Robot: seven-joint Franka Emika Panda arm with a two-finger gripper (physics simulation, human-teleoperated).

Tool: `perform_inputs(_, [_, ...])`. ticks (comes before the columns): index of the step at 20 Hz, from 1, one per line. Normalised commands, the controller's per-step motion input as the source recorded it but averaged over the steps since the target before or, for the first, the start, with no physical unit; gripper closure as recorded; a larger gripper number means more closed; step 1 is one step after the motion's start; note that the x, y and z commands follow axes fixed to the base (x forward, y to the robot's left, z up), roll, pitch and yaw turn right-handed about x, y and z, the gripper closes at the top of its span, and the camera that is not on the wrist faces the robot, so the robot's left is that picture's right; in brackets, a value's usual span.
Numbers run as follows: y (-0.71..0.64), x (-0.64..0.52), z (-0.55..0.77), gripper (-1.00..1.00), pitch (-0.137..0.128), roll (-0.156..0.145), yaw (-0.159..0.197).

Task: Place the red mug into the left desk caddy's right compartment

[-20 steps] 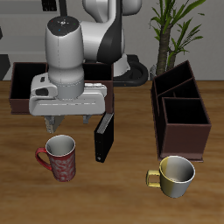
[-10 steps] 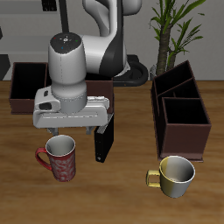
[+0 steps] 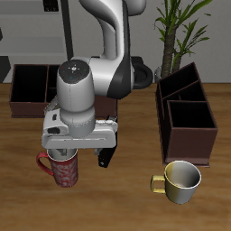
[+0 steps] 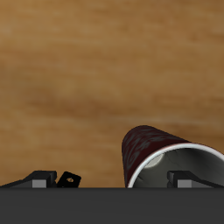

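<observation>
Item: my hand [image 3: 65, 153], the grey-and-white two-finger unit at the end of my white arm. It hangs low over the wooden desk [image 3: 126, 203], directly above the red mug. From the exterior view its bulk covers the mug's rim. In the wrist view the two dark fingertips [image 4: 179, 178] sit wide apart, one past the mug's rim and one over its mouth; the hand is spread and grips nothing.

Item: red mug with mottled white-and-red pattern and red loop handle [image 3: 64, 169]. Stands upright on the desk near the front edge, its lower body and handle showing beneath my hand. In the wrist view [image 4: 156, 154] its pale rim and grey-white inside are partly visible.

Item: narrow dark brown open-topped desk caddy, the left desk caddy [image 3: 187, 113]. Stands well apart from the mug, across the desk, beside a potted green plant [image 3: 176, 27]. Its large, roughly square right compartment [image 3: 190, 115] is the section nearest the front edge; it holds nothing.

Item: plain yellowish-cream mug [image 3: 180, 181]. Upright near the front edge, just in front of the left desk caddy.

Item: wide dark brown caddy [image 3: 32, 87]. Farther back, behind my hand, partly hidden by my arm.

Item: small black upright block [image 3: 106, 155]. Just beside my hand, mostly hidden.
</observation>
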Motion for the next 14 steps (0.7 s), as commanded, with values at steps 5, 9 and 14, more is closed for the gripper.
perform_inputs(5, [0.02,0.06,-0.36,1.00,0.050,-0.010,-0.057])
perform_inputs(9, [-0.04,-0.03,-0.14,1.00,0.015,-0.021,-0.035])
perform_inputs(14, [-0.16,-0.06,-0.01,1.00,0.007,-0.031,-0.030])
